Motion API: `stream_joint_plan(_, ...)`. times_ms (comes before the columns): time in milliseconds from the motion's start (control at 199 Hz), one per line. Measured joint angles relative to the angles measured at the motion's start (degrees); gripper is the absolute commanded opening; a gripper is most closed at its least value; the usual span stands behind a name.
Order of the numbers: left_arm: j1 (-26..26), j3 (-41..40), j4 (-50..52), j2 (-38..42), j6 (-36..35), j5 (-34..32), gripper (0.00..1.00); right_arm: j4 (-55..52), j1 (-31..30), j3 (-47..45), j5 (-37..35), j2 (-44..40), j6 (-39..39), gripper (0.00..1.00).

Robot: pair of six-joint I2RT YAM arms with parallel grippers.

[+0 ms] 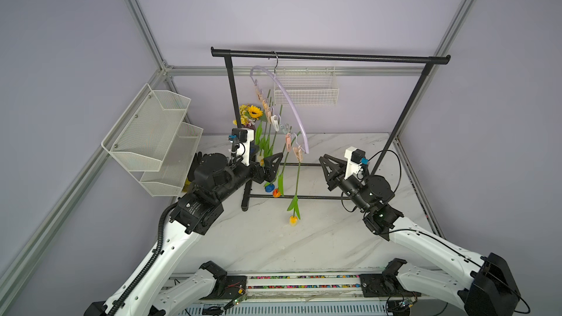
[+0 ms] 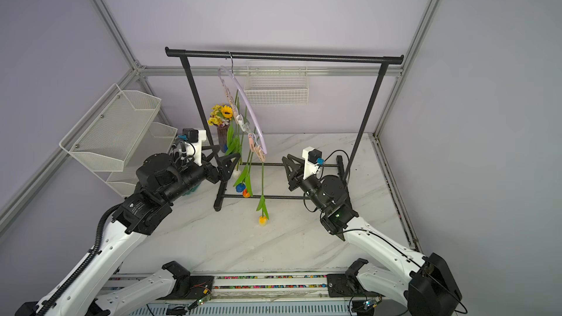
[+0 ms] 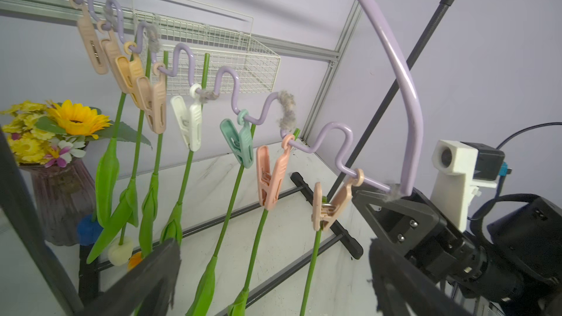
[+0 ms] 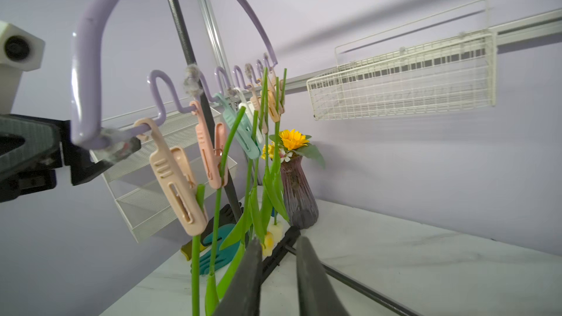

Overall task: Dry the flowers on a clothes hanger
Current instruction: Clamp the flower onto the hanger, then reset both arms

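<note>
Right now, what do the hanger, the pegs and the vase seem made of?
The clothes hanger: glossy lilac surface with highlights, probably plastic or coated wire. The pegs: matte pastel plastic, metal spring visible. The vase: ribbed, purple, translucent, likely glass.

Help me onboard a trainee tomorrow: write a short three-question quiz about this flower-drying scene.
1. True or false: the lilac hanger hooks over the black rack's top bar.
2. The pegged tulips hang with their heads: A) upward, B) downward, C) sideways.
3. Which holds a tulip: the left claw or the right claw?
Key: 1 true; 2 B; 3 neither, both are empty.
</note>
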State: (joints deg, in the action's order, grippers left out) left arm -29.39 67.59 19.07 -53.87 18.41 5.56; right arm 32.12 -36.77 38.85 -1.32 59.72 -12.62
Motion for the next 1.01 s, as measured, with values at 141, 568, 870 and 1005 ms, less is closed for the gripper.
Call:
stream_joint_plan(141,0.00,-0.42,3.26,1.53,0.04,-5.35,1.00,-8.33,0.02,0.07,-4.52,-4.96,-1.46,0.45)
stream_joint_plan(568,0.07,-12.55,1.27,8.79,-1.09,-28.13,1.00,-30.36,0.00,1.99,-16.65,-10.51,-2.43,0.74)
stream_joint_plan(870,2.78,-35.82,-19.37,10.08,-6.01,-44.50,1.00,-33.97,1.40,1.16,-34.56,-8.13,-0.11,0.97)
stream_joint_plan(1005,5.86,-43.82,-27.43,6.19,-8.15,-47.04,1.00,-33.22,7.34,-1.99,-38.38,-4.87,-0.87,0.97)
